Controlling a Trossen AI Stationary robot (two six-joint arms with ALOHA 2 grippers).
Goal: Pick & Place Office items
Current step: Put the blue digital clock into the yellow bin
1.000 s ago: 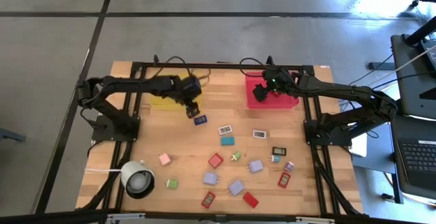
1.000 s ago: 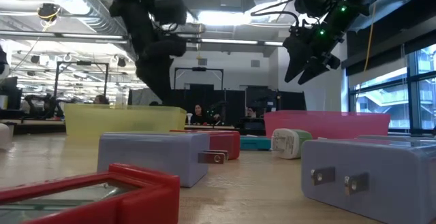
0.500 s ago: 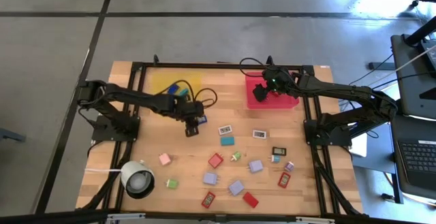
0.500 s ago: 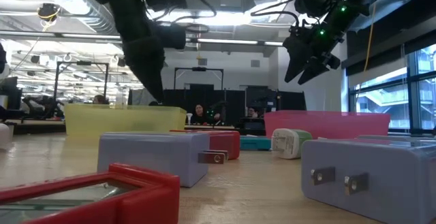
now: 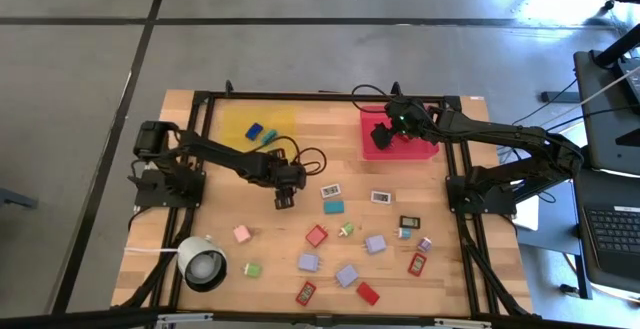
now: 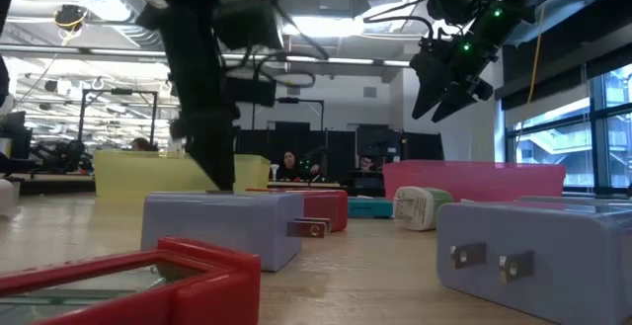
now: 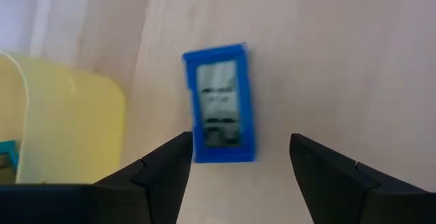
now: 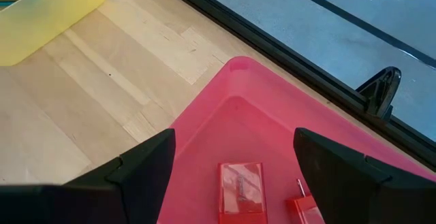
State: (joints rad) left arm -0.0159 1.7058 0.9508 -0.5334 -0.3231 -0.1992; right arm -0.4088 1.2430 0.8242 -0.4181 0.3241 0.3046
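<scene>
left end effector (image 7: 235, 157) hangs released over a blue block (image 7: 219, 114) on the counter (image 5: 300, 214); right end effector (image 8: 231, 166), released, hovers above the red tray (image 8: 225, 122). few office items are sorted; most remain scattered.

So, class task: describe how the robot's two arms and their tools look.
Both arms are dark, jointed and slim, with black cables looping along them. The left tool ends in two black wedge-shaped fingers, as does the right tool. Small green lights glow near the right wrist in the low view.
</scene>
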